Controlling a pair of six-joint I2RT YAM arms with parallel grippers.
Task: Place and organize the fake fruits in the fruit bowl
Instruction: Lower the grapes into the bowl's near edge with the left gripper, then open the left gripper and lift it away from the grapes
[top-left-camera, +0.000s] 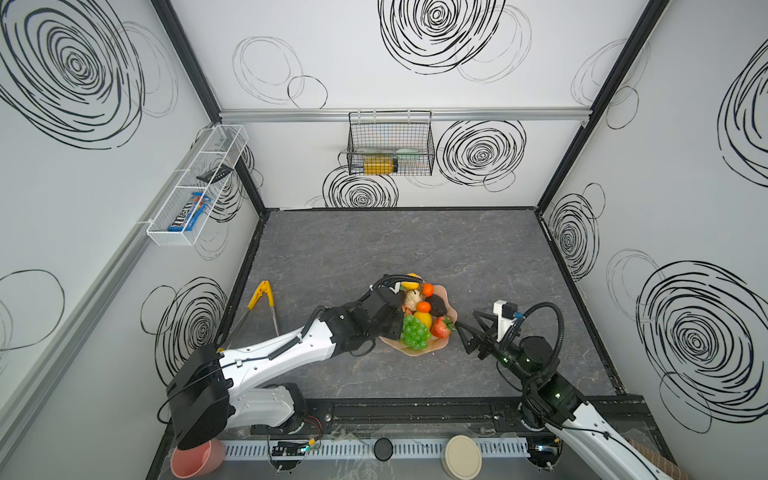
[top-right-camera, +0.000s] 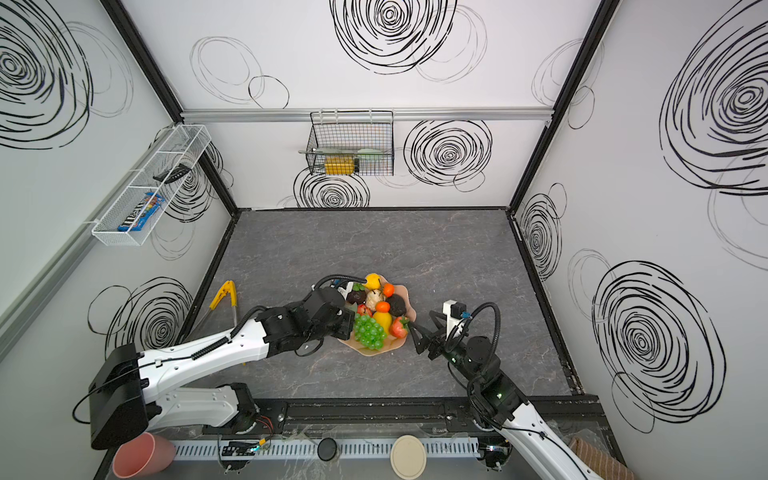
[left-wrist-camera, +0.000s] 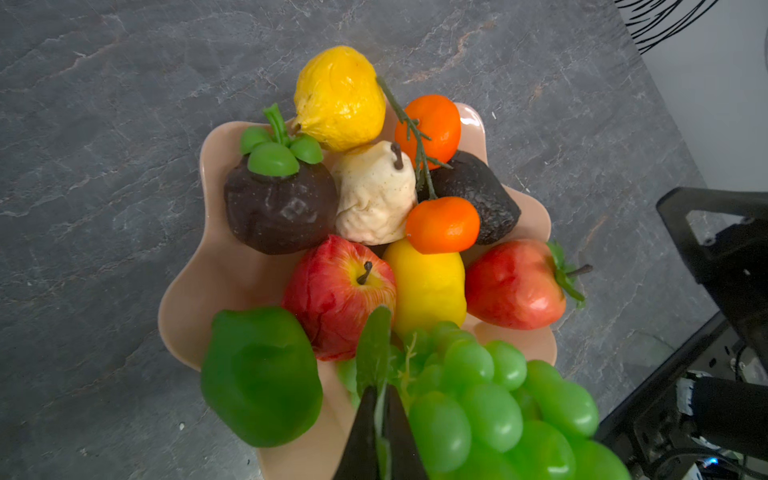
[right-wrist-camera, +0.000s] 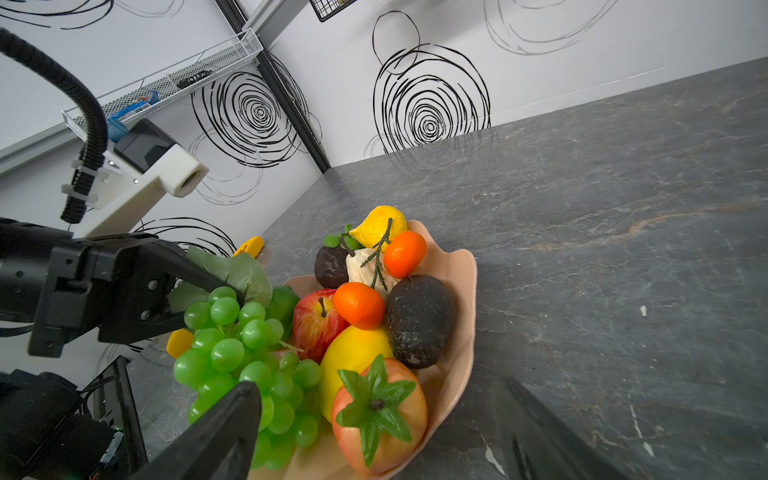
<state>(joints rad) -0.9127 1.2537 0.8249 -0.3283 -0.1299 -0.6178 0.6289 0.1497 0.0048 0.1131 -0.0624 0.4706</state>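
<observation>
Your left gripper (left-wrist-camera: 380, 392) pinches the grapes (left-wrist-camera: 490, 399) by a leaf at the bowl (left-wrist-camera: 187, 299) rim (lime (left-wrist-camera: 262, 374) alongside). Your right gripper (top-left-camera: 464, 337) gapes empty beside the tomato-like fruit.

A lab test cell: scribble-patterned walls (top-left-camera: 374, 62) boxing a marble tabletop (top-left-camera: 395, 249).

The blue candy packet (top-left-camera: 189, 214) seemingly reads "m&m's".

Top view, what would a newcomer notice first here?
The peach fruit bowl mid-table, heaped with bright fake fruits, stands out against the grey table. The left pincer is shut on the green grape bunch at the bowl's near edge, while the right pincer stands open beside the tomato-like fruit.
</observation>
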